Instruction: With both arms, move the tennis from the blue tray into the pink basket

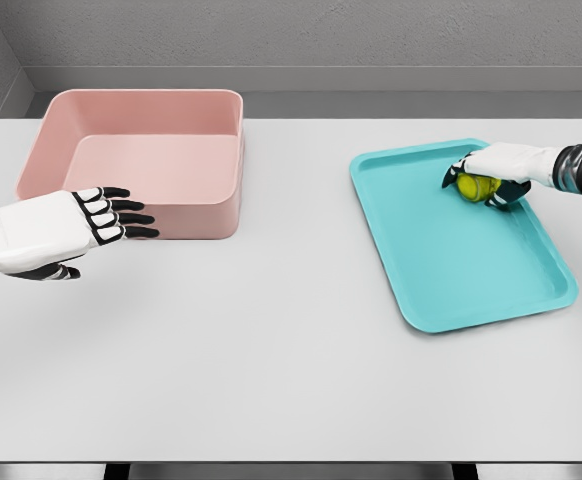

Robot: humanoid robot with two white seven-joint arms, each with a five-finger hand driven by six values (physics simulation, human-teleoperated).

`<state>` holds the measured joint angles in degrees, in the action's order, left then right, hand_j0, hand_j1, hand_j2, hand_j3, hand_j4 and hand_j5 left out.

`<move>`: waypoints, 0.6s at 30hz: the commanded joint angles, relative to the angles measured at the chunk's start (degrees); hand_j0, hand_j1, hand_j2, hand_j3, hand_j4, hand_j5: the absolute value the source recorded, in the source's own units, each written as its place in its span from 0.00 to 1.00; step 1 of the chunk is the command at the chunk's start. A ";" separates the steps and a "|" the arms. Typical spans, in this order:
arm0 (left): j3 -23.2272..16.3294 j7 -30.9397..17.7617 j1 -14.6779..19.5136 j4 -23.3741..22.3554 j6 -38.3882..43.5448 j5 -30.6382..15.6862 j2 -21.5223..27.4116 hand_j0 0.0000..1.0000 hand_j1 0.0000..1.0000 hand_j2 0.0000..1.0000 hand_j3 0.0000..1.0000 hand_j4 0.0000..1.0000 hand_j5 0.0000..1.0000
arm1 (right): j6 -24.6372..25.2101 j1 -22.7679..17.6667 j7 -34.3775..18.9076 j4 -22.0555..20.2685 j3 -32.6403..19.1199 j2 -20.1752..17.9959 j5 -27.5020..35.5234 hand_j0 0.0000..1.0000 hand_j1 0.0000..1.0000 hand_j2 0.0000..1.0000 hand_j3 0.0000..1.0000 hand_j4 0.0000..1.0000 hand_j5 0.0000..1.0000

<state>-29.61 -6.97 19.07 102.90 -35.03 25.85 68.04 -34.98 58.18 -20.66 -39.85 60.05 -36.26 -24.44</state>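
**Operator:** Report the location of the task object.

**Technician:** The yellow-green felt tennis ball (477,187) sits in the upper right part of the shallow turquoise plastic tray (441,270), near its far rim. The white right hand with black fingertips (491,176) covers the ball from above, fingers curled around it. The ball appears gripped; it is not clear whether it rests on the tray floor or is lifted off it.

**Operator:** Status of the other hand?

**Technician:** The white left hand (81,226) is at the left of the pale grey table (291,380), just in front of the near wall of the pink rectangular plastic basket (141,150). Its fingers are extended and hold nothing. The basket interior shows no contents.

**Operator:** Which step is in hand?

**Technician:** Judged from the layout, the pick-up step: grasp made, transfer not yet done. Basket and tray stand well apart, with bare table between them.

**Operator:** Requirements for the next move?

**Technician:** Raise the ball clear of the tray rim, then carry it left toward the middle of the table. Since the task specifies both arms, a handover to the left hand is probably required there. The left hand should present an open palm and close before the right releases. A round ball may roll away if released early.
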 commanded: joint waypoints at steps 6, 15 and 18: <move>-0.01 0.03 0.09 0.02 0.03 -0.36 0.08 1.00 1.00 1.00 1.00 1.00 1.00 | -0.02 -0.09 0.01 -0.32 -0.99 -0.04 0.01 0.56 0.56 0.56 0.56 0.56 0.56; 0.08 0.03 0.09 0.02 0.03 -0.45 0.08 1.00 1.00 1.00 1.00 1.00 1.00 | -0.02 0.09 -0.08 -2.16 -2.13 -0.39 0.01 0.50 0.50 0.50 0.50 0.50 0.50; 0.08 0.03 0.09 0.02 0.03 -0.45 0.17 1.00 1.00 1.00 1.00 1.00 1.00 | -0.02 0.09 -0.08 -3.57 -2.13 -1.01 0.01 0.48 0.48 0.48 0.48 0.48 0.48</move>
<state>-29.55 -6.97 19.16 102.91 -35.03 25.76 68.09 -35.11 58.36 -20.76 -42.64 58.15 -36.92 -24.78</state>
